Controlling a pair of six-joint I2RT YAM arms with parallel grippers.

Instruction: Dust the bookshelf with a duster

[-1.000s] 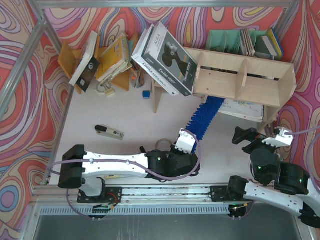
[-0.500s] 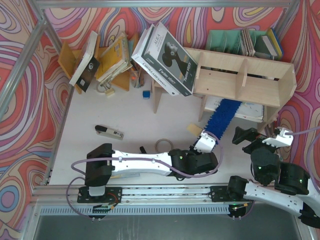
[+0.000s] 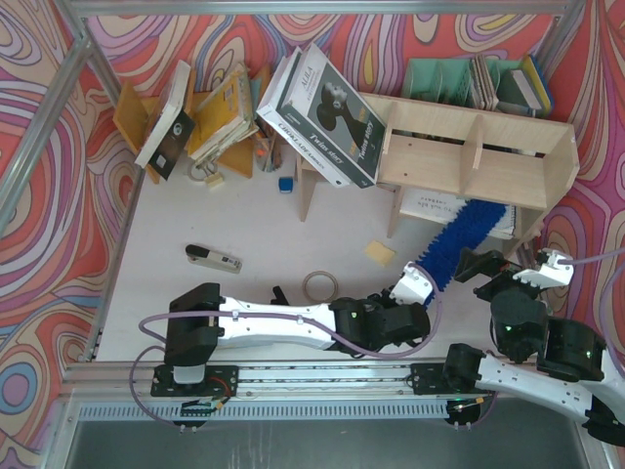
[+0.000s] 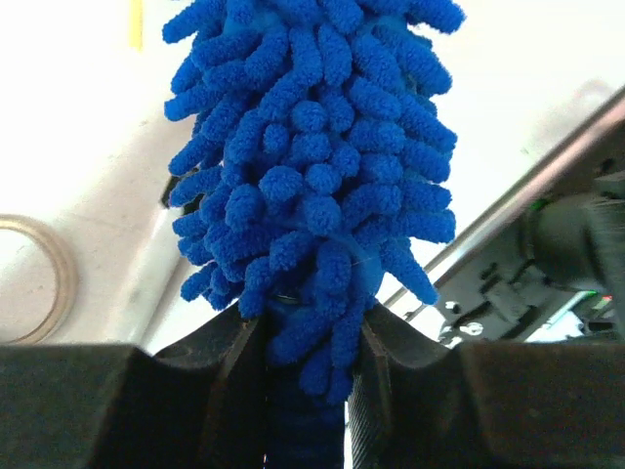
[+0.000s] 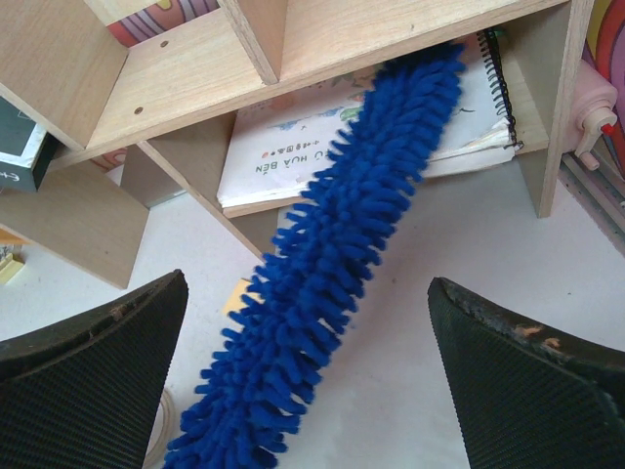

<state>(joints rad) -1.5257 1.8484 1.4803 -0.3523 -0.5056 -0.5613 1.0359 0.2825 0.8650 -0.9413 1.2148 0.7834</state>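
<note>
While my left gripper [image 4: 305, 363] is pinching the duster [image 5: 332, 254], its tip is sweeping to the right inside the bookshelf [image 5: 195, 68] | right gripper [image 5: 308, 322] is gaping, empty.

The top camera hangs high over the near edge of the white counter [image 3: 244, 220] and looks down on all of it, with the wide, low, light plywood bookshelf [image 3: 459, 161] at the far right. The left wrist camera sits tight behind the left claw [image 4: 305, 357], and the long fluffy bright blue microfibre duster [image 4: 312, 166] fills its view. The right wrist camera faces the bookshelf's lower tier from nearby, past the right claw [image 5: 305, 285]. All three views share the duster.
</note>
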